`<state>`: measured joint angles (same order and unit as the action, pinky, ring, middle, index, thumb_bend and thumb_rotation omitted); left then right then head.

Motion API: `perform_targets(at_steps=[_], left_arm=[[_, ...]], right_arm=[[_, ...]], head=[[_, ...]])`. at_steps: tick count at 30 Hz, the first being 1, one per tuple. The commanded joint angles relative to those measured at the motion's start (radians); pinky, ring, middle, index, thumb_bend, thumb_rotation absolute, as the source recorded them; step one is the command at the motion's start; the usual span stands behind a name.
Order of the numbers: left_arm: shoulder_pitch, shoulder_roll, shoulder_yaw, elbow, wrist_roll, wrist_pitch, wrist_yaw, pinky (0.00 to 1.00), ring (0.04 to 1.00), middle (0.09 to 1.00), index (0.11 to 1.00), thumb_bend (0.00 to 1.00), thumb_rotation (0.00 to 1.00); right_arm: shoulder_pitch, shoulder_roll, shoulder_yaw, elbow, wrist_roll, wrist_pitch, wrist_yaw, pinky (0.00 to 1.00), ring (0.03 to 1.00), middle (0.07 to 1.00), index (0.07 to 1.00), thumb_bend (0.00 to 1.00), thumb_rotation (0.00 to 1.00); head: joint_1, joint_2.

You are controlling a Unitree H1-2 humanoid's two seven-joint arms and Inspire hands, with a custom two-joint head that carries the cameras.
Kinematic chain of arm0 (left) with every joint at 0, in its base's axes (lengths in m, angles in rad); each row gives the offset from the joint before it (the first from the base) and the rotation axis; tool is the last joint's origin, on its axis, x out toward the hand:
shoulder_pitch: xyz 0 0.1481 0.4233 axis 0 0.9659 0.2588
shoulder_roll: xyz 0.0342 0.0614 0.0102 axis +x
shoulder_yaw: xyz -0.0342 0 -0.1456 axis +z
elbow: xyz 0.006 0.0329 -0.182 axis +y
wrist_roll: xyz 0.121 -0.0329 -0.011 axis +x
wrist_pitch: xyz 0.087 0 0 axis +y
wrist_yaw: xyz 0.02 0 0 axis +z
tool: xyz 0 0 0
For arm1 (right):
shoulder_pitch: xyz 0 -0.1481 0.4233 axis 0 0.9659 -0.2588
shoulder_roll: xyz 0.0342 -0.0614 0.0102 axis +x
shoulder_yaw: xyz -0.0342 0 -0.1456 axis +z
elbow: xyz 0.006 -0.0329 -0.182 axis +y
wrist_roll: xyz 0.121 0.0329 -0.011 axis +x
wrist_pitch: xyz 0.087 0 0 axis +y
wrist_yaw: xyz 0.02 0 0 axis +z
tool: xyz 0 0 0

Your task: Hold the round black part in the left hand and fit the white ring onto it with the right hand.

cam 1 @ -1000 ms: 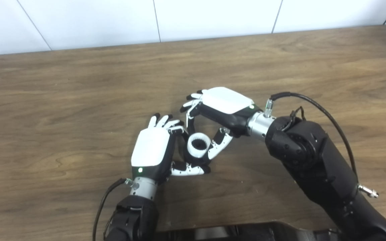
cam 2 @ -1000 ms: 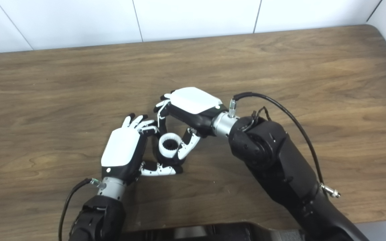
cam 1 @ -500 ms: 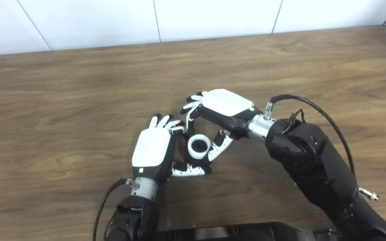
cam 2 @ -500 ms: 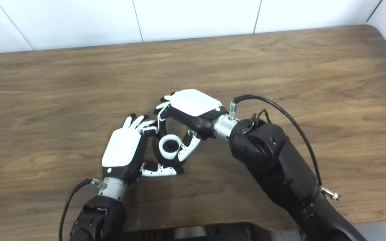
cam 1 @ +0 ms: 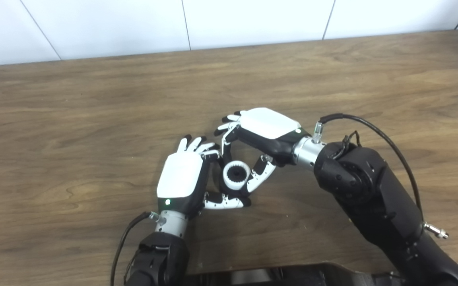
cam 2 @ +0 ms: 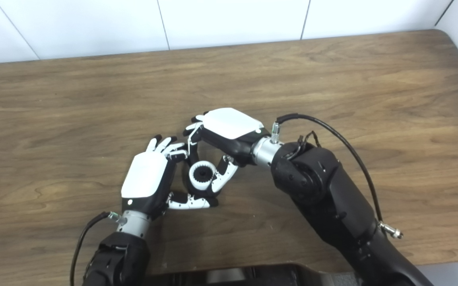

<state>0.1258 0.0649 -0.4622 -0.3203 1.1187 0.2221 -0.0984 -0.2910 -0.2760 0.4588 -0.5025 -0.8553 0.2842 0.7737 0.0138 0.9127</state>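
Left hand (cam 1: 182,178) cups round black part (cam 1: 237,174); right hand (cam 1: 266,129) fingers pinch toothed white plastic ring (cam 1: 236,179). Ring looks light, rigid, slippery; grip rim at 3 and 12 o'clock.

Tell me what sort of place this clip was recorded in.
Probably a lab or test bench rather than a home or factory line: a bare wooden table against plain white wall panels, with only the left hand, right hand, the round black part and the white ring on it.
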Motion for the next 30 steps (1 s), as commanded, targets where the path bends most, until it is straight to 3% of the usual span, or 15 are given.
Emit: perform_targets(at_steps=[1,3,4,5,7,14,30], left_arm=[[0.006,0.001,-0.006,0.006,0.005,0.002,-0.027,1.00,0.921,0.809,0.482,0.52,0.05],[0.006,0.000,-0.006,0.005,0.006,0.003,-0.028,1.00,0.922,0.808,0.483,0.52,0.05],[0.005,0.001,-0.007,0.006,0.006,0.002,-0.028,1.00,0.923,0.809,0.483,0.52,0.05],[0.005,0.001,-0.007,0.006,0.006,0.001,-0.027,1.00,0.922,0.808,0.483,0.52,0.05],[0.004,0.001,-0.006,0.006,0.006,0.002,-0.028,1.00,0.922,0.810,0.483,0.52,0.05],[0.005,0.000,-0.005,0.007,0.003,0.000,-0.023,1.00,0.919,0.805,0.482,0.52,0.05],[0.002,0.001,-0.003,0.016,-0.001,-0.007,-0.011,1.00,0.916,0.805,0.482,0.52,0.05]], right_arm=[[-0.024,0.004,-0.011,-0.023,0.004,-0.017,-0.011,1.00,0.965,0.881,0.492,0.52,0.15],[-0.025,0.004,-0.011,-0.025,0.001,-0.013,-0.006,1.00,0.969,0.886,0.493,0.52,0.15],[-0.027,0.003,-0.011,-0.025,0.002,-0.013,-0.005,1.00,0.972,0.888,0.567,0.77,0.21],[-0.028,0.001,-0.012,-0.024,0.003,-0.015,-0.005,1.00,0.973,0.889,0.596,0.86,0.23],[-0.031,0.000,-0.011,-0.024,0.002,-0.016,-0.003,1.00,0.977,0.894,0.628,0.94,0.26],[-0.029,0.002,-0.014,-0.021,0.004,-0.019,-0.013,1.00,0.981,0.900,0.654,1.00,0.25],[-0.047,-0.003,-0.028,-0.040,-0.008,0.003,0.024,1.00,0.985,0.899,0.614,0.96,0.22]], head=[[0.000,0.001],[0.000,0.001],[-0.001,0.001],[-0.001,0.001],[-0.001,0.001],[-0.001,0.001],[-0.005,0.003]])
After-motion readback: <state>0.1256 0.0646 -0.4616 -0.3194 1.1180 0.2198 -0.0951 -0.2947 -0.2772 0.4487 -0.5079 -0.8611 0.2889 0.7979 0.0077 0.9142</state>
